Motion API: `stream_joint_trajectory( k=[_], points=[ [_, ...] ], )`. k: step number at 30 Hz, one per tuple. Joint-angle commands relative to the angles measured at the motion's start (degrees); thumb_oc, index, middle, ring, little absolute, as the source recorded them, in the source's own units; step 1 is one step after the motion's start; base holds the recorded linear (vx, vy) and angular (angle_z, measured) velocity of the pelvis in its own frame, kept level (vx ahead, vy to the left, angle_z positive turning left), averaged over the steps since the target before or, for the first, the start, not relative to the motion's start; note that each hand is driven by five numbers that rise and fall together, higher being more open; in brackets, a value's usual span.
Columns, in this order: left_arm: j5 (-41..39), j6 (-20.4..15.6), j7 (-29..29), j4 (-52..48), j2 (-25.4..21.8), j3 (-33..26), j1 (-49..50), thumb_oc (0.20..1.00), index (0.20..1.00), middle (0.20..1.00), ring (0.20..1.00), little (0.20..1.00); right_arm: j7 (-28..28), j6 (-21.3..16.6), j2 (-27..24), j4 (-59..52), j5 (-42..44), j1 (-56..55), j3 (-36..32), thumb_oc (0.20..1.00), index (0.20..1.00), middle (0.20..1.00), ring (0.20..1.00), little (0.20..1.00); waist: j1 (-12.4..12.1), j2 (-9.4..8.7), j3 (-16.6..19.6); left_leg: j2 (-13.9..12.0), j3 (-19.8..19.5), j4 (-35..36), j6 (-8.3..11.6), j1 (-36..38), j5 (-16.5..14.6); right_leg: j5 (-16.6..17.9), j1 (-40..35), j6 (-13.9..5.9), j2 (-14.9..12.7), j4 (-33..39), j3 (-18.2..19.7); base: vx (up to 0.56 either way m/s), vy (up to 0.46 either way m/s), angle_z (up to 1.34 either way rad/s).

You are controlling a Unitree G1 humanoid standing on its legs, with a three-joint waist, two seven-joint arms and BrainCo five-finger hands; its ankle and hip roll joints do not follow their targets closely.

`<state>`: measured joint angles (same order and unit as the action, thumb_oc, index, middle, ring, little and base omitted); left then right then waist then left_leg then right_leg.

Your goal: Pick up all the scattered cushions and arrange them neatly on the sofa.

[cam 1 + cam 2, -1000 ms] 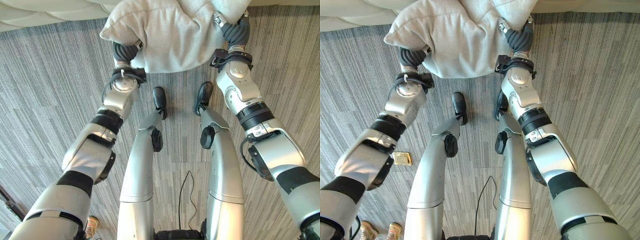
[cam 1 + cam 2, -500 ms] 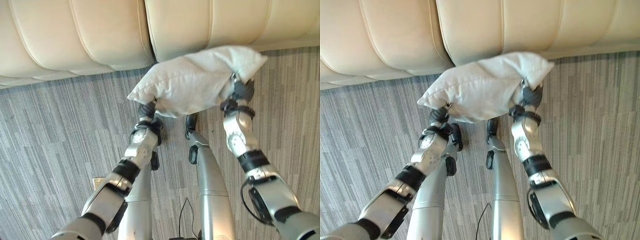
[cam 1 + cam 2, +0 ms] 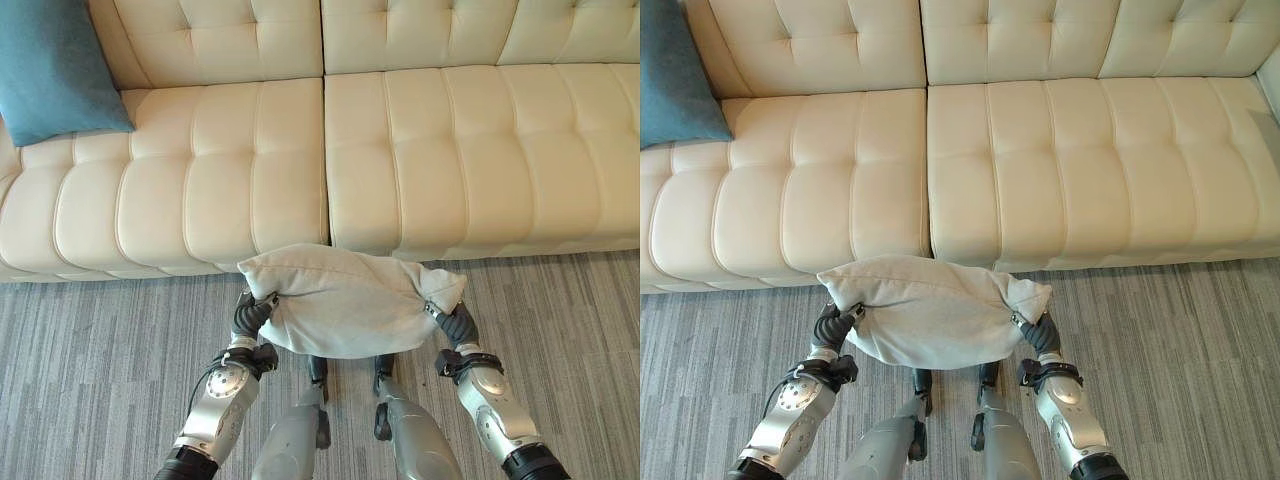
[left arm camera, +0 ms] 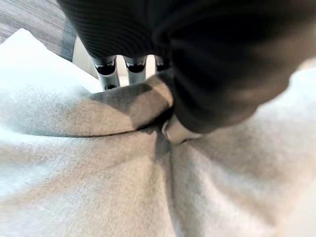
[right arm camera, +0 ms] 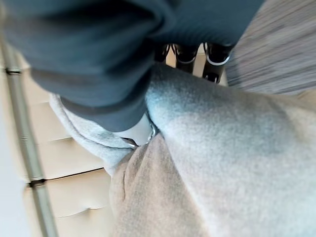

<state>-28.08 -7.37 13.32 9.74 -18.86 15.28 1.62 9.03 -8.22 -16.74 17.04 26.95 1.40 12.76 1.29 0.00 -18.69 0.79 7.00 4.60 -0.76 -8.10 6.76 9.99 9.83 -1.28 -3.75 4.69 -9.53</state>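
You are mid-carry: the grey cushion (image 3: 350, 312) hangs at lower centre, just before the cream sofa (image 3: 420, 150), pinched at its ends by the left hand (image 3: 252, 318) and right hand (image 3: 458, 325). Next, lift it onto the seat. The wrist views show fingers (image 4: 106, 69) clamped into fabric; the eye views show the teal cushion (image 3: 55, 65) at upper left.

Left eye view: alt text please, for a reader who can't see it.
Both hands, left hand and right hand, grip the ends of a light grey cushion held before a cream tufted sofa. A teal cushion leans at the sofa's left end.
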Motion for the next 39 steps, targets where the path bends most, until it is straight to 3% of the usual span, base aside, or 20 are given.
stream_joint_trajectory(
  k=[1,10,18,25,26,27,29,30,31,33,34,36,37,39],
  points=[
    [1.19,-2.54,-3.57,-3.32,-0.18,0.15,1.2,0.2,0.2,0.2,0.2,0.2,-3.39,-2.28,-0.51,-6.86,-1.31,-2.12,-1.24,0.2,0.2,0.2,0.2,0.2,0.39,0.81,7.79,-0.92,-1.48,0.4,3.89,1.45,-2.73,-11.04,-3.68,-4.89,-0.44,-4.08,-0.81,0.06,-0.016,-0.06],
    [-0.3,-2.1,-2.05,-13.41,-0.75,-2.74,6.48,0.2,0.2,0.2,0.2,0.2,-4.24,-3.65,-0.14,-20.99,0.08,-6.7,-2.25,0.2,0.2,0.2,0.2,0.2,0.13,0.57,12.04,-1.04,-0.26,0.4,3.01,8.49,-5.72,-12.06,-11.17,-5.31,-0.23,-1.61,-0.44,0.05,-0.021,-0.04],
    [-1.15,-2.01,-2.08,-16.74,-0.47,-4.08,9.77,0.2,0.2,0.2,0.2,0.2,-4.78,-3.11,-2.54,-24.14,-2.02,-9.13,-2.87,0.2,0.2,0.2,0.2,0.2,-0.46,0.76,10.53,-2.13,-1.01,-0.29,2.59,12.2,-5.98,-16.53,-12.68,-3.53,0.42,-7.25,-0.07,0.01,-0.113,-0.07],
    [-1.4,-1.14,-2.63,-16.9,0.16,-4.57,12.49,0.2,0.2,0.2,0.2,0.2,-5.28,-3.15,-5.39,-25.0,-3.12,-10.13,-3.29,0.2,0.2,0.2,0.2,0.2,-1.99,-1.02,6.34,-3.38,-4.96,-13.76,3.18,5.98,-7.26,-18.84,-13.11,-0.87,2.05,-9.18,-1.47,-0.01,-0.203,0.13],
    [-1.11,-1.1,-2.85,-17.3,0.19,-4.75,12.79,0.2,0.2,0.2,0.2,0.2,-5.34,-3.21,-5.89,-25.11,-3.6,-10.34,-3.51,0.2,0.2,0.2,0.2,0.2,-2.34,-1.28,5.59,-3.3,-5.57,-17.08,3.25,4.5,-6.64,-19.19,-13.43,-0.41,2.29,-9.32,-1.6,0.03,-0.289,0.15],
    [-0.82,-1.11,-3.07,-17.18,0.58,-4.9,13.49,0.2,0.2,0.2,0.2,0.2,-5.26,-3.24,-6.15,-24.52,-3.81,-10.73,-3.41,0.2,0.2,0.2,0.2,0.2,-3.09,-1.45,4.23,-3.15,-7.31,-28.4,3.01,-1.07,-5.24,-19.98,-14.05,0.74,3.02,-9.73,-1.78,0.04,-0.269,0.2],
    [-0.56,-1.25,-2.97,-17.01,0.27,-4.66,12.84,0.2,0.2,0.2,0.2,0.2,-5.07,-3.11,-6.51,-24.15,-3.87,-10.59,-3.26,0.2,0.2,0.2,0.2,0.2,-3.98,-1.55,2.83,-1.57,-9.26,-35.49,3.16,-6.0,-2.53,-20.51,-14.14,1.16,3.03,-9.88,-2.53,0.03,-0.19,0.27],
    [-0.09,-1.19,-2.68,-16.73,0.31,-4.88,12.59,0.2,0.2,0.2,0.2,0.2,-4.81,-2.97,-6.39,-23.66,-4.13,-10.46,-3.22,0.2,0.2,0.2,0.2,0.2,-4.02,-1.5,2.85,-1.11,-9.53,-36.56,3.19,-8.04,-2.75,-21.02,-14.1,1.22,3.08,-9.91,-3.13,0.09,-0.108,0.03],
    [0.49,-1.1,-2.61,-16.45,0.21,-4.99,12.28,0.2,0.2,0.2,0.2,0.2,-4.49,-2.72,-6.09,-23.14,-4.46,-10.29,-3.38,0.2,0.2,0.2,0.2,0.2,-3.97,-1.53,3.25,-0.54,-9.7,-35.32,3.1,-9.24,-3.37,-21.23,-14.14,1.13,2.98,-9.77,-3.45,0.17,-0.066,-0.12],
    [0.76,-1.05,-2.59,-16.14,0.26,-5.13,12.0,0.2,0.2,0.2,0.2,0.2,-4.06,-2.94,-5.61,-22.67,-4.57,-9.52,-3.27,0.2,0.2,0.2,0.2,0.2,-4.01,-1.71,4.42,-0.15,-7.18,-25.32,3.14,-9.27,-4.32,-21.29,-15.36,0.62,2.99,-8.23,-3.83,0.25,-0.022,0.29],
    [1.14,-1.07,-2.35,-16.33,0.32,-4.98,11.83,0.2,0.2,0.2,0.2,0.2,-3.56,-2.99,-5.4,-22.41,-4.96,-8.95,-2.9,0.2,0.2,0.2,0.2,0.2,-4.22,-1.79,4.76,-0.41,-6.27,-19.25,3.53,-9.17,-3.34,-21.43,-15.84,0.43,3.12,-7.54,-4.01,0.28,0.008,0.83],
    [2.27,-0.95,-2.18,-16.01,0.17,-4.75,11.42,0.2,0.2,0.2,0.2,0.2,-3.02,-3.01,-5.24,-21.81,-5.81,-8.28,-2.3,0.2,0.2,0.2,0.2,0.2,-4.26,-1.15,5.66,-0.74,-5.91,-5.94,5.07,-8.34,2.17,-21.9,-16.52,0.0,3.76,-6.72,-4.54,0.32,0.058,0.54],
    [3.01,-1.06,-1.91,-15.91,0.13,-4.92,10.98,0.2,0.2,0.2,0.2,0.2,-2.41,-2.91,-5.2,-21.09,-6.79,-7.34,-1.66,0.2,0.2,0.2,0.2,0.2,-4.46,-0.99,6.05,-0.76,-6.56,-1.25,5.68,-8.29,2.89,-22.3,-17.38,-0.33,3.86,-6.41,-4.33,0.37,0.108,0.11],
    [3.19,-1.08,-1.8,-15.7,0.08,-5.03,10.57,0.2,0.2,0.2,0.2,0.2,-2.05,-2.65,-5.18,-20.52,-7.24,-6.5,-1.41,0.2,0.2,0.2,0.2,0.2,-4.1,-0.75,6.44,-0.97,-6.55,0.4,6.35,-9.0,3.29,-22.48,-18.33,-0.56,3.94,-6.11,-4.53,0.29,0.094,0.17]
  ],
)
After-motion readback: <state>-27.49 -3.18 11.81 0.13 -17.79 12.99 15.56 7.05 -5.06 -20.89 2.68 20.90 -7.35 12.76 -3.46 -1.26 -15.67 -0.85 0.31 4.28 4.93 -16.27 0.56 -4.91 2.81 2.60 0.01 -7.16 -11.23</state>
